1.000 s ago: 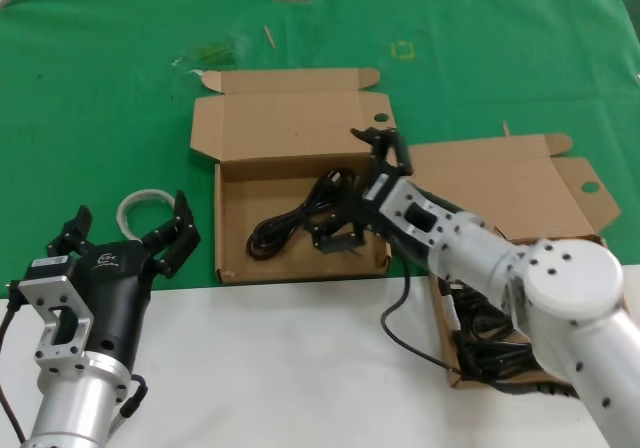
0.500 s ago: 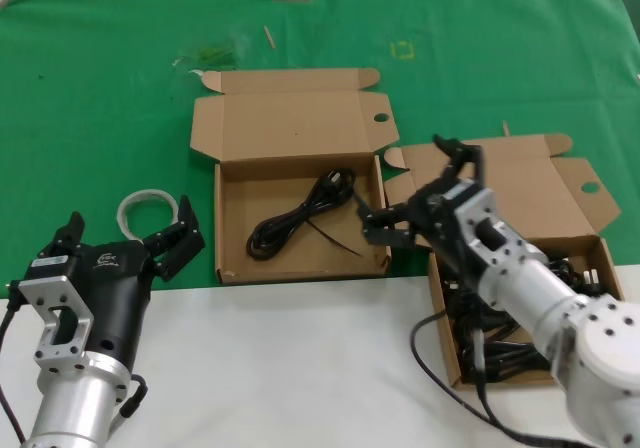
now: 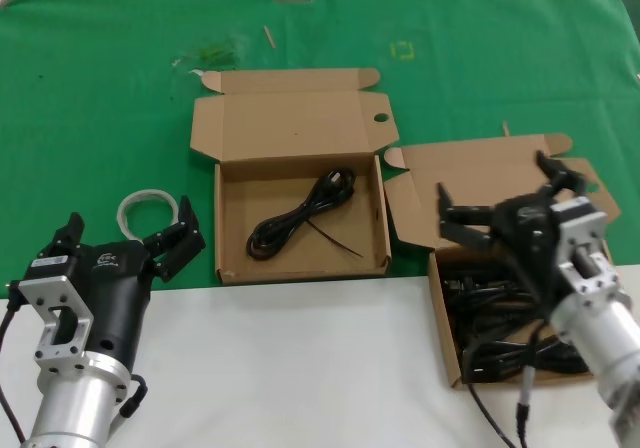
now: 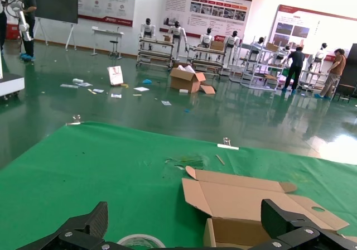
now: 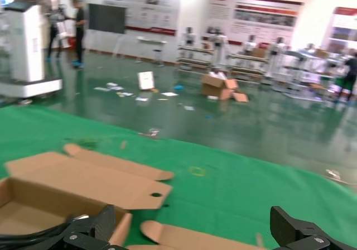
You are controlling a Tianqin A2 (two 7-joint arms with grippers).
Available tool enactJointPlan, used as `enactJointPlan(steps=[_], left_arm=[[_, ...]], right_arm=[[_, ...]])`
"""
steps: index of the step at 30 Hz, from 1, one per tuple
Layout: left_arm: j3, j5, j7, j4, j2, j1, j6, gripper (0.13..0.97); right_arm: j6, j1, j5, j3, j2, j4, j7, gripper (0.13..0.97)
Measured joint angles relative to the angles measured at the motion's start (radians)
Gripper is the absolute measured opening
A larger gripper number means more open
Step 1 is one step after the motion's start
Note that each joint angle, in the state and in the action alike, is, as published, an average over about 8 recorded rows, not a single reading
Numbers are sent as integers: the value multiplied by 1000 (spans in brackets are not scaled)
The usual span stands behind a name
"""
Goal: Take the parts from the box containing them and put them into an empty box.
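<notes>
The middle box (image 3: 300,133), with a dark speck on its lid, stands open and holds one coiled black cable (image 3: 300,218). The right box (image 3: 500,173), with a plain lid, holds several black cables (image 3: 500,318). My right gripper (image 3: 500,196) is open and empty, above the right box's back wall and lid. In the right wrist view the gripper (image 5: 198,222) shows spread fingers, with the middle box's lid (image 5: 83,177) beyond. My left gripper (image 3: 130,228) is open and empty, parked at the front left; it also shows in the left wrist view (image 4: 187,216).
A white tape roll (image 3: 145,208) lies on the green cloth (image 3: 100,98) just beyond my left gripper. The white table front (image 3: 290,368) runs below both boxes. Small scraps (image 3: 210,56) lie at the back of the cloth.
My right gripper has left the cable in the middle box and swung right, back over the right box. The left arm has barely moved.
</notes>
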Motion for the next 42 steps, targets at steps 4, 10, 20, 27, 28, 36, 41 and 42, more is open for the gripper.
enactJointPlan(steps=[4,10,20,27,28,36,41,42], left_arm=[[0,0,0,0,0,0,0,966],[0,0,0,0,0,0,0,966],[0,0,0,0,0,0,0,966],[0,0,0,0,0,0,0,966],[0,0,0,0,0,0,0,966],[0,0,0,0,0,0,0,966],[0,0,0,0,0,0,0,966],[0,0,0,0,0,0,0,966]], right_arm=[[41,-59,14,36,11,62,39,966],[84,-122,30,75,22,128,81,966],[91,-133,33,81,24,139,88,966],[91,-133,33,81,24,139,88,966],[91,-133,33,81,24,139,88,966],[91,-133,33,81,24,139,88,966],[91,-133,33,81,24,139,88,966],[91,-133,33,81,24,139,88,966]])
